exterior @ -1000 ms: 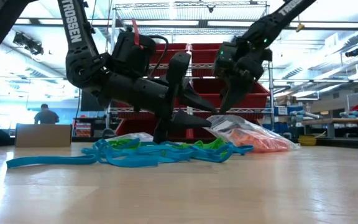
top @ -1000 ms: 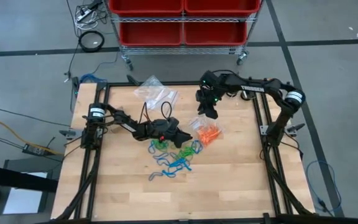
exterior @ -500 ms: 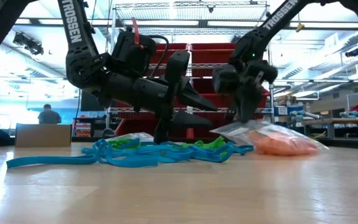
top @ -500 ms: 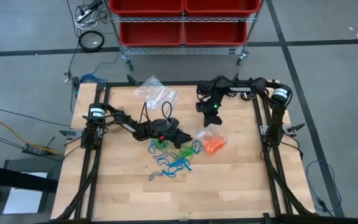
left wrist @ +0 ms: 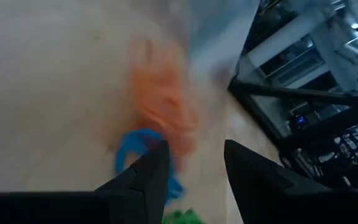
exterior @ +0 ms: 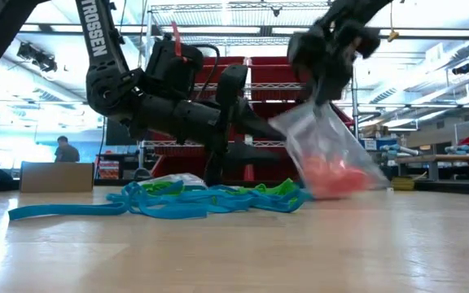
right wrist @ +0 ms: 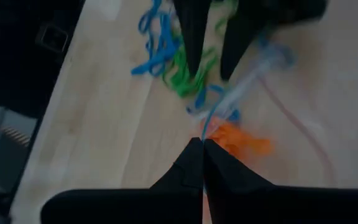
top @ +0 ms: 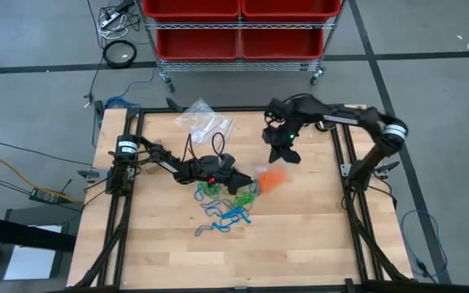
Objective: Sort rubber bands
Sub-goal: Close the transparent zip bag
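Bands: blue and green ones (top: 228,205) lie tangled mid-tabletop (top: 300,244); the orange ones (exterior: 330,177) sit in the bottom of a clear bag (exterior: 320,138).

Right pincer (top: 281,150) is clenched on the bag's top edge, bag hanging off it with the orange load low, just over the wood. Left pincer (top: 241,182) hovers over the blue/green pile with fingers part open, tips above the bands, nothing visibly gripped.

Second bag (top: 203,120) lies at the far edge, apart from both arms.

Risks, my read:
- Grip looks to be on thin film only. A fast swing could slip the bag out, or tip it and dump the orange ones back into the pile.
- Bag hangs close to the left pincer; either arm moving could snag it.
- Tangled loops: a pick may drag blue and green together.
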